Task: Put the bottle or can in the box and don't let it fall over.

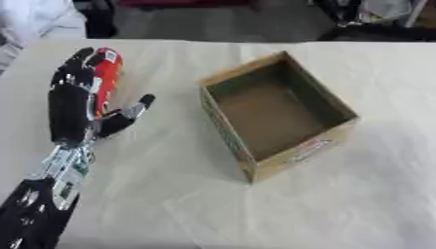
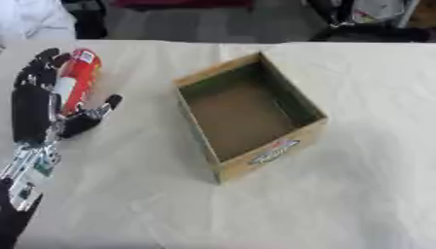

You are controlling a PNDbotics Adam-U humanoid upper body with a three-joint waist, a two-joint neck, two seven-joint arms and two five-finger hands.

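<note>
A red can (image 1: 107,77) with a white label stands at the left of the table. My left hand (image 1: 70,104) is right beside it on its left, fingers curved toward its upper end. The thumb (image 1: 136,107) juts out to the right, below the can. I cannot tell if the fingers touch the can. To the right sits an open, empty cardboard box (image 1: 299,154), turned at an angle, about a hand's width from the thumb. My right hand shows in neither view.
A beige cloth (image 1: 340,209) covers the table. Beyond the far edge are dark floor and some clutter (image 2: 366,14). Bare cloth lies between the can and the box, and in front of the box.
</note>
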